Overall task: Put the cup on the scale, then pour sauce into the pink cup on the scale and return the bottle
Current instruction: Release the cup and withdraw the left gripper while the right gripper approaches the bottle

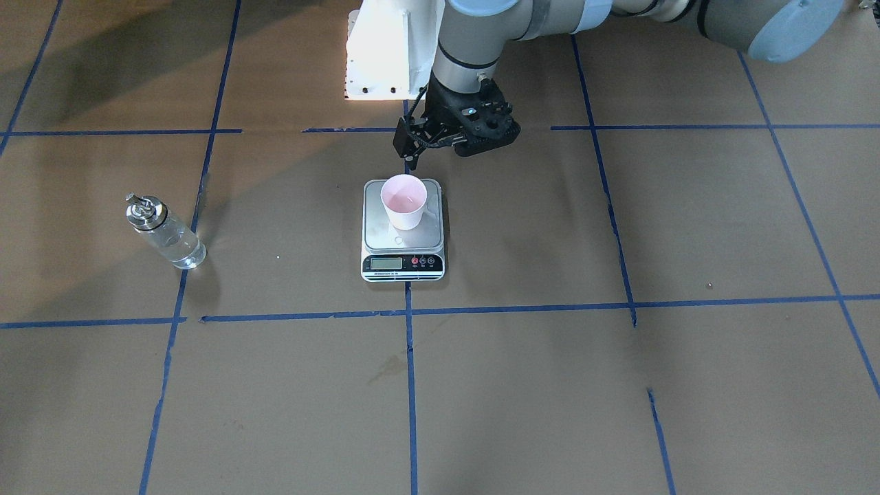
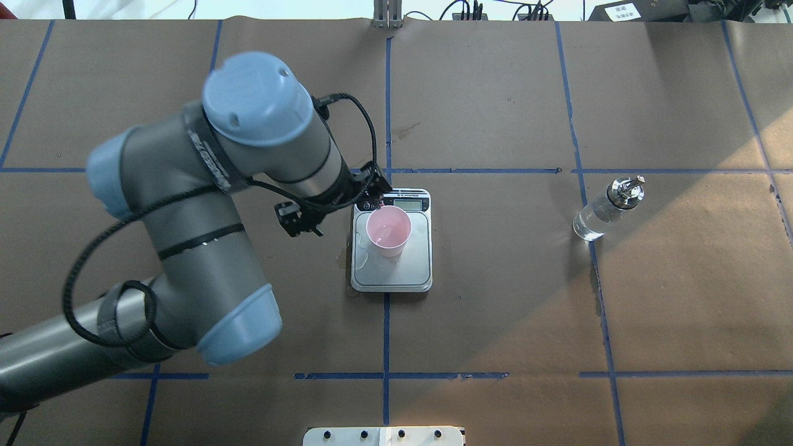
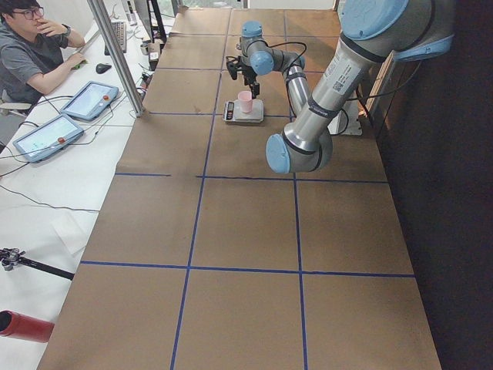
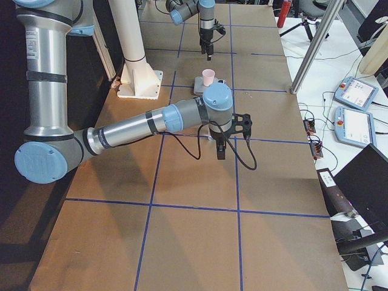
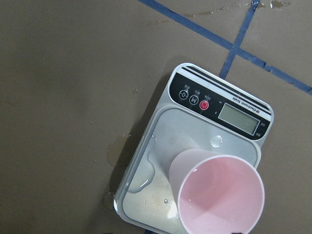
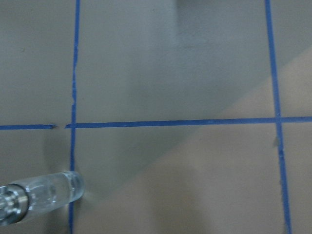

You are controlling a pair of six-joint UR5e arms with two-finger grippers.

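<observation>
The pink cup (image 1: 404, 201) stands upright on the steel plate of the scale (image 1: 416, 240) and nothing holds it. A little liquid glints inside the cup (image 5: 219, 195), and puddles lie on the scale plate (image 5: 163, 134). My left gripper (image 1: 410, 157) hangs just behind and above the cup, apart from it; it looks open and is empty. The glass bottle (image 2: 604, 210) with its silver cap stands alone far to my right. It shows at the lower left edge of the right wrist view (image 6: 44, 195). My right gripper (image 4: 220, 151) hovers over the table; it is open and empty.
Brown paper with blue tape lines covers the table (image 2: 495, 310). A wet patch lies on the paper beside the scale (image 5: 114, 146). The robot's white base (image 1: 385, 55) stands behind the scale. An operator (image 3: 35, 46) sits by tablets at the side bench.
</observation>
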